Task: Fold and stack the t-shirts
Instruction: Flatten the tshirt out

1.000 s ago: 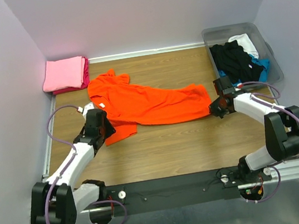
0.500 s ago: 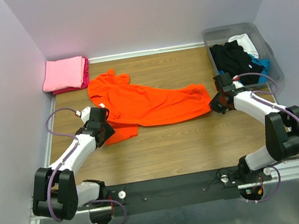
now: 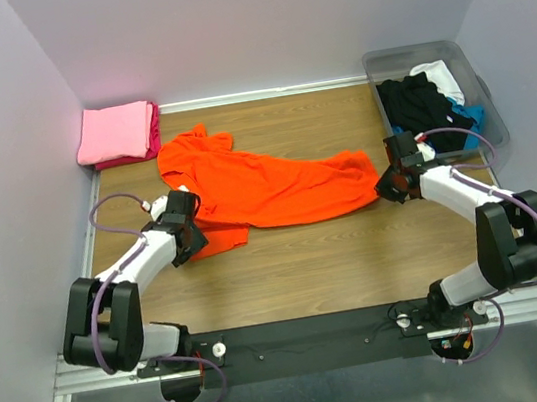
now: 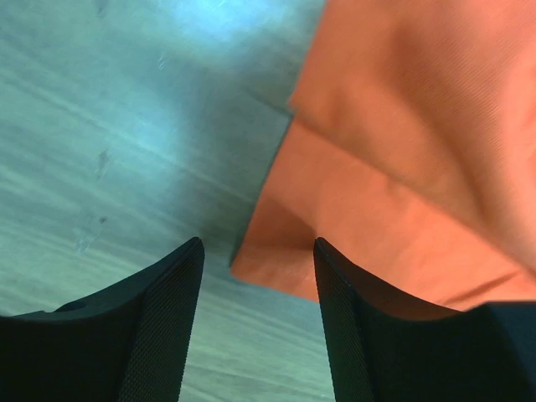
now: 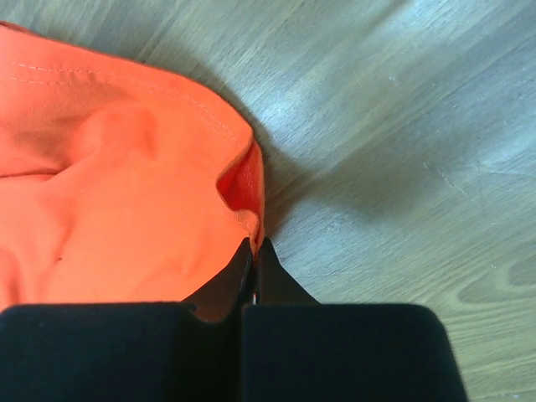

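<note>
An orange t-shirt (image 3: 266, 186) lies crumpled across the middle of the wooden table. My right gripper (image 5: 255, 244) is shut on its right hem corner (image 5: 243, 188), the cloth pinched between the tips. My left gripper (image 4: 258, 251) hangs open just above the table, and the shirt's lower-left corner (image 4: 276, 268) lies between and just beyond its fingers (image 4: 172, 310), untouched. In the top view the left gripper (image 3: 188, 235) sits at the shirt's near-left edge. Folded pink and magenta t-shirts (image 3: 119, 133) are stacked at the back left.
A translucent grey bin (image 3: 491, 117) at the back right holds black, white and blue t-shirts (image 3: 423, 102). Walls close in the table on the left, back and right. A metal rail (image 3: 368, 326) carries the arm bases along the near edge.
My left arm swung in toward the shirt's lower-left corner and lowered, its jaws widening a little. The right gripper stayed shut on the hem, barely moving.
</note>
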### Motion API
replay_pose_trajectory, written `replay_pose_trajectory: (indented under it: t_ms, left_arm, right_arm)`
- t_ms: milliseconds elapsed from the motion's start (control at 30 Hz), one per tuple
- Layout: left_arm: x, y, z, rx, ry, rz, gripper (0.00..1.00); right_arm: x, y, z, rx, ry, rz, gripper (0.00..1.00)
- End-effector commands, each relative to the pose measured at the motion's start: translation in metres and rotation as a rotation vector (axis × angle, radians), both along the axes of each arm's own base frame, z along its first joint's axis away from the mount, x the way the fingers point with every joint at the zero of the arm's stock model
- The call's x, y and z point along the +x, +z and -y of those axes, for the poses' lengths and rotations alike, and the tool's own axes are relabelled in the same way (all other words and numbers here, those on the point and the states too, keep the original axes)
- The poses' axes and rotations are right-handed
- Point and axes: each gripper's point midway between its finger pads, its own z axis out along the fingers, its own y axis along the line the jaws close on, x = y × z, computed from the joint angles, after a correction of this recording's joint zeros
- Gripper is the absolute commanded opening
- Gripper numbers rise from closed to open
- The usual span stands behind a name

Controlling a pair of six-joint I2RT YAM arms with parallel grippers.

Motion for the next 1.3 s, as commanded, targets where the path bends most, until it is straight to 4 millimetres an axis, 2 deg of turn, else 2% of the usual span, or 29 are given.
replay_pose_trajectory:
  t_ms: [0, 267, 367, 400, 467, 533, 567, 667, 700, 767, 800, 833, 900, 933, 967, 1000, 1033, 1067, 1100, 1133, 1167, 1200, 1233, 1267]
  left_arm:
    - [0.003, -0.005, 0.006, -0.008, -0.024, -0.043, 0.61]
    - [-0.005, -0.021, 0.013, -0.031, -0.066, -0.125, 0.47]
    - [-0.009, -0.026, 0.015, -0.037, -0.082, -0.153, 0.33]
    - [-0.011, -0.027, 0.016, -0.040, -0.087, -0.158, 0.23]
    - [-0.010, -0.025, 0.018, -0.052, -0.094, -0.155, 0.10]
    - [-0.008, -0.019, 0.019, -0.057, -0.095, -0.139, 0.00]
    - [-0.006, -0.014, 0.019, -0.059, -0.094, -0.125, 0.00]
    - [0.009, 0.018, 0.012, -0.021, -0.069, -0.035, 0.00]
    - [0.023, 0.046, 0.011, -0.023, -0.058, 0.055, 0.00]
    - [0.033, 0.080, -0.002, 0.028, -0.011, 0.141, 0.00]
    - [0.047, 0.119, -0.006, 0.024, 0.011, 0.250, 0.00]
    - [0.050, 0.139, -0.014, 0.040, 0.039, 0.292, 0.00]
    - [0.060, 0.182, -0.031, 0.085, 0.094, 0.395, 0.00]
    - [0.067, 0.226, -0.037, 0.086, 0.122, 0.503, 0.00]
    - [0.066, 0.249, -0.050, 0.126, 0.160, 0.551, 0.00]
    - [0.066, 0.293, -0.055, 0.123, 0.189, 0.652, 0.00]
    - [0.065, 0.316, -0.062, 0.135, 0.212, 0.704, 0.00]
    - [0.060, 0.339, -0.072, 0.163, 0.259, 0.759, 0.00]
    - [0.049, 0.384, -0.079, 0.153, 0.302, 0.867, 0.00]
    - [0.041, 0.408, -0.085, 0.155, 0.334, 0.935, 0.00]
    - [0.031, 0.430, -0.094, 0.173, 0.376, 0.997, 0.00]
    - [0.010, 0.460, -0.102, 0.179, 0.394, 1.085, 0.00]
    - [-0.001, 0.484, -0.106, 0.169, 0.421, 1.174, 0.00]
    - [-0.013, 0.498, -0.112, 0.183, 0.438, 1.225, 0.00]
  right_arm:
    - [0.000, 0.001, 0.000, -0.003, 0.025, 0.021, 0.01]
    - [-0.007, -0.001, 0.001, -0.003, 0.024, 0.024, 0.01]
    - [-0.007, 0.004, -0.003, 0.025, 0.027, 0.040, 0.01]
    - [-0.006, 0.007, -0.004, 0.031, 0.025, 0.048, 0.01]
    - [-0.005, 0.010, -0.004, 0.034, 0.023, 0.055, 0.01]
    - [-0.004, 0.012, -0.004, 0.032, 0.027, 0.061, 0.01]
    - [-0.003, 0.013, -0.004, 0.033, 0.027, 0.066, 0.01]
    - [0.000, 0.020, -0.007, 0.044, 0.038, 0.085, 0.01]
    - [0.005, 0.031, -0.007, 0.047, 0.042, 0.114, 0.01]
    - [0.014, 0.046, -0.006, 0.026, 0.054, 0.157, 0.00]
    - [0.019, 0.056, -0.005, 0.017, 0.058, 0.183, 0.01]
    - [0.030, 0.081, -0.003, 0.001, 0.056, 0.246, 0.01]
    - [0.040, 0.108, 0.000, -0.040, 0.086, 0.307, 0.01]
    - [0.044, 0.124, 0.002, -0.057, 0.094, 0.337, 0.01]
    - [0.054, 0.154, 0.006, -0.094, 0.101, 0.399, 0.00]
    - [0.057, 0.172, 0.008, -0.114, 0.106, 0.428, 0.01]
    - [0.060, 0.188, 0.010, -0.134, 0.110, 0.456, 0.01]
    - [0.066, 0.227, 0.014, -0.166, 0.113, 0.536, 0.00]
    - [0.065, 0.245, 0.015, -0.179, 0.119, 0.568, 0.01]
    - [0.064, 0.263, 0.018, -0.211, 0.135, 0.604, 0.01]
    - [0.060, 0.304, 0.019, -0.219, 0.132, 0.695, 0.01]
    - [0.056, 0.322, 0.022, -0.233, 0.133, 0.732, 0.00]
    - [0.052, 0.340, 0.023, -0.247, 0.134, 0.767, 0.00]
    - [0.046, 0.355, 0.025, -0.276, 0.149, 0.798, 0.01]
